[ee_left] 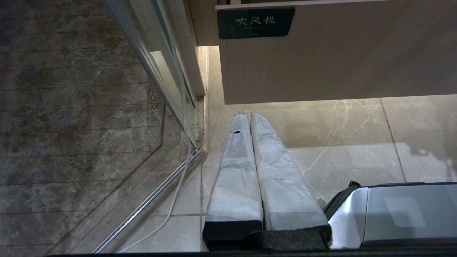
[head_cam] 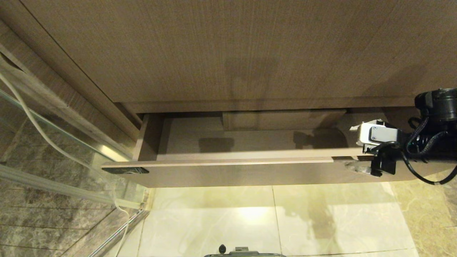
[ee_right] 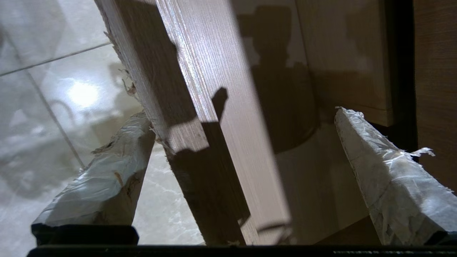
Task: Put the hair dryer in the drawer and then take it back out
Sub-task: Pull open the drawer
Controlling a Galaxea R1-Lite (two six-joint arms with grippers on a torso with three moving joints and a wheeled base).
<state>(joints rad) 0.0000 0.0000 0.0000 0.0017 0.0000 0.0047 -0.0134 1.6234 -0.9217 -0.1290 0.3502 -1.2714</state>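
Straddling the drawer's (head_cam: pixel 228 171) front panel at its right end, the right tool (head_cam: pixel 357 148) has its fingers (ee_right: pixel 107 178) spread wide, one on the near side over the floor (head_cam: pixel 271 217) and one on the far side over the inside of the drawer, pinching nothing. The drawer stands pulled out under the tall wood panel (head_cam: pixel 228 50), with a small black label (head_cam: pixel 125 170) at the left of its front. The hair dryer shows in no view; the visible part of the drawer holds only shadows. The left tool (ee_left: pixel 246 116) hangs low near the floor below the label, its wrapped fingers (ee_left: pixel 235 171) pressed together. A glass screen (head_cam: pixel 43 142) and a white cord (head_cam: pixel 39 128) stand to the left.
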